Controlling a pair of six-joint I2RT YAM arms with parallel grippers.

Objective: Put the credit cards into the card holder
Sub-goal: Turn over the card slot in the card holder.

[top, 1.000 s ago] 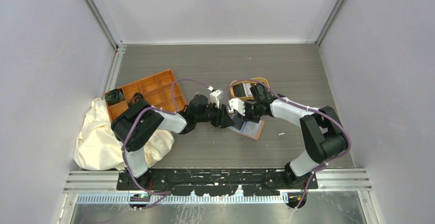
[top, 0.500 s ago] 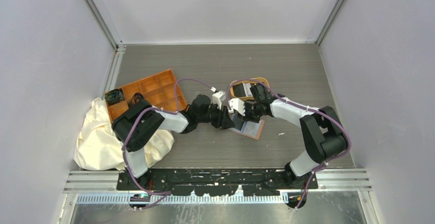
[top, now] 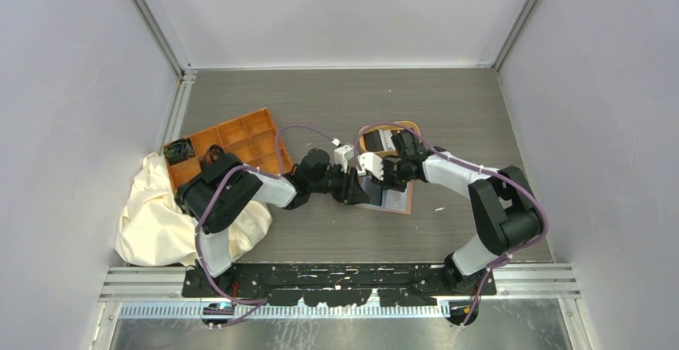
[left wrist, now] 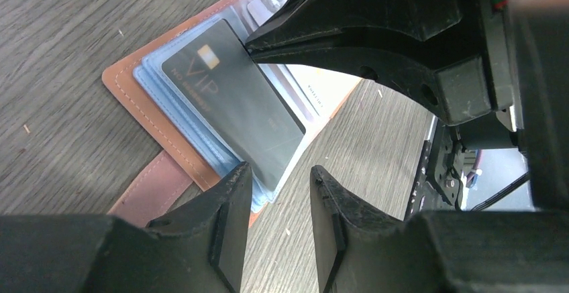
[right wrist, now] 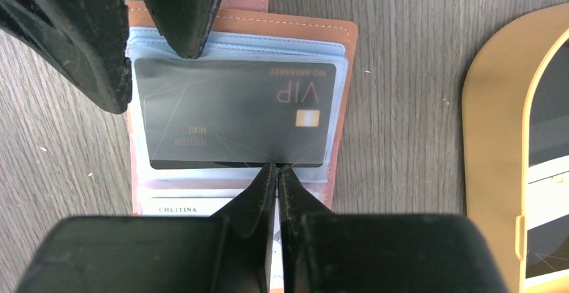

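Even, soft light; foreground perhaps slightly blurred.

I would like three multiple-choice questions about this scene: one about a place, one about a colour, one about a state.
1. Where does the black VIP card lie?
A. in the orange compartment tray
B. on the open card holder
C. on the cream cloth

2. What colour are the card holder's inner pockets?
A. light blue
B. green
C. red

3. How does the right gripper stand?
A. wide open
B. out of view
C. shut, tips at the card's long edge

Answers: 1 B, the holder's brown rim frames the card; 2 A, blue sleeves show around the card; 3 C, its fingertips meet at the card's edge.
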